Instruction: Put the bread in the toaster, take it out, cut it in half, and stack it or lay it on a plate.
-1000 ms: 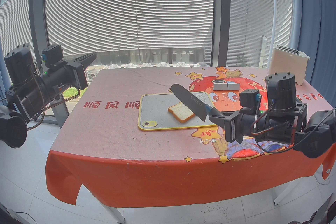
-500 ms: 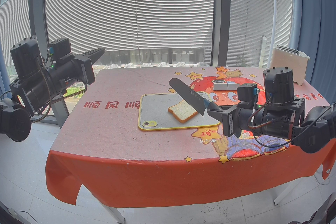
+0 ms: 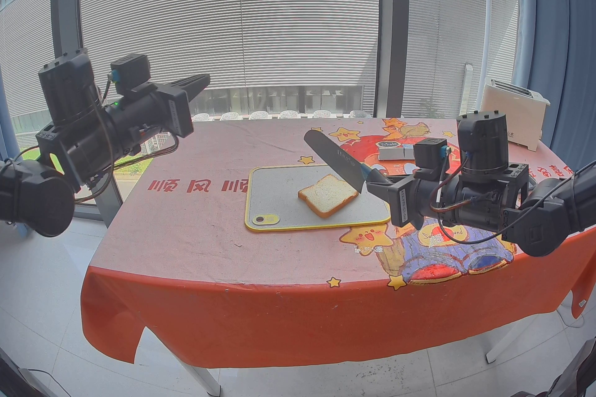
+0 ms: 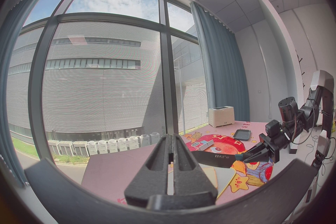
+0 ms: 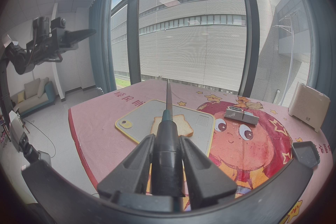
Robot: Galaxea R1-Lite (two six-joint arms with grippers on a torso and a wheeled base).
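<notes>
- Here, in the head view, the bread [image 3: 327, 195] lies flat on the right half of the cutting board [image 3: 273, 193], which sits mid-table on the red-clothed table [image 3: 205, 231].
- The right gripper [image 3: 382, 188] hovers just right of the board, clenched on the handle of the knife [image 3: 335, 159]. The blade slants up and to the left above the bread's far edge, clear of the slice.
- The left gripper [image 3: 195, 83] hangs in the air over the table's far left corner, well apart from the board.
- The toaster [image 3: 514, 113] stands at the far right corner, and a small grey block [image 3: 392, 152] lies between it and the board.
- In the left wrist view, the left gripper [image 4: 170, 137] has its jaws pressed together with nothing between them.
- Beyond it, the knife [image 4: 210, 158] is held out over the cutting board [image 4: 224, 177] by the right gripper [image 4: 257, 154]. The toaster [image 4: 221, 116] is at the far side, with a dark plate [image 4: 242, 134] nearer the robot than it.
- In the right wrist view, the right gripper [image 5: 167, 139] grasps the knife [image 5: 168, 98] by its dark handle, blade on edge and pointing away.
- The bread [image 5: 182, 126] lies on the cutting board [image 5: 140, 118] beneath the blade.
- The grey block [image 5: 241, 114], toaster [image 5: 308, 105] and dark plate [image 5: 305, 153] lie off to the right, and the left gripper [image 5: 82, 34] is raised on the far left.
</notes>
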